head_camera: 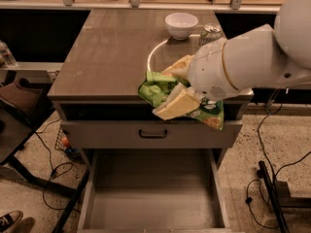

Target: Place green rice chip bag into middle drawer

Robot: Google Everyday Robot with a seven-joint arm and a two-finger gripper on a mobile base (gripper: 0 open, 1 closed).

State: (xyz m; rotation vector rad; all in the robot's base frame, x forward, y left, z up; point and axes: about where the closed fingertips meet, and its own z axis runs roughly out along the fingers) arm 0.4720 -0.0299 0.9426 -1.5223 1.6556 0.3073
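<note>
My gripper [176,91] with cream-coloured fingers [179,104] is shut on the green rice chip bag [156,90], a crinkled light-green foil bag. It holds the bag in the air at the front right edge of the cabinet top, above the drawer front. The bag's lower corner [214,116] hangs in front of the closed drawer. The middle drawer [153,198] is pulled open below, a wide grey tray with a bare floor, straight under and a little left of the bag.
A white bowl [181,24] and a green-and-white soda can [209,33] stand at the back right of the cabinet top [107,57]. The closed drawer front with a dark handle [152,134] is above the open drawer. Cables and a chair lie at the left.
</note>
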